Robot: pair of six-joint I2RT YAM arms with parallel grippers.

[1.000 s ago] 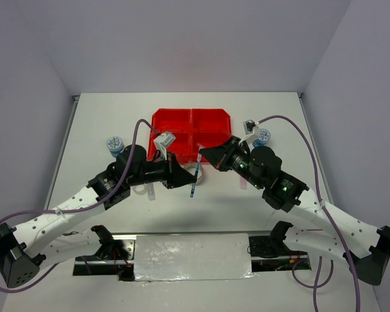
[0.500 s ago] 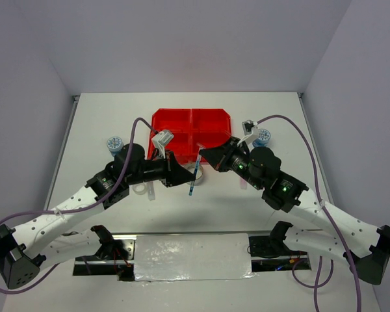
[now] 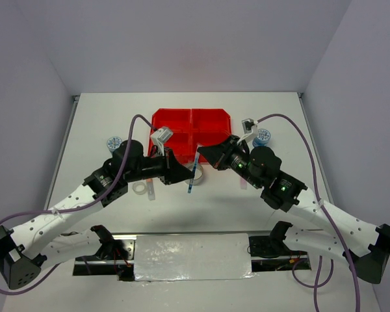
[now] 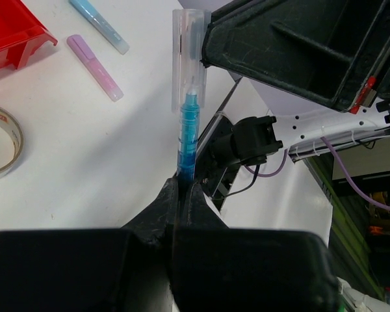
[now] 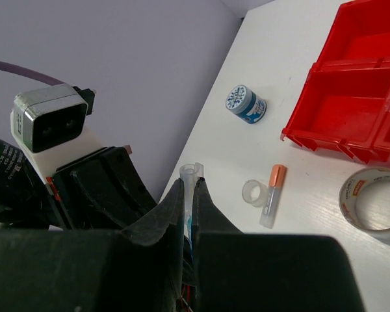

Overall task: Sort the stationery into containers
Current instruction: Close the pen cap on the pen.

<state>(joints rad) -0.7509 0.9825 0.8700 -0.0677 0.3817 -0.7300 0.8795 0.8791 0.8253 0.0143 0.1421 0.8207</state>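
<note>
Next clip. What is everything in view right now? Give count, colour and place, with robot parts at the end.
red tray: 1, bright red, four compartments, far middle of table
blue-patterned rolls: 2, blue and white, one left of tray, one right
silvery tape ring: 1, grey, flat on table at tray's near edge
small clear tape ring: 1, clear, by left arm
orange stub: 1, orange cap, clear body, beside small ring
pink stick: 1, by right arm
pale blue stick: 1, beside pink stick
blue pen: 1, clear cap, held above table
table: 1, white
left claw: shut on blue pen
right claw: shut on blue pen
</note>
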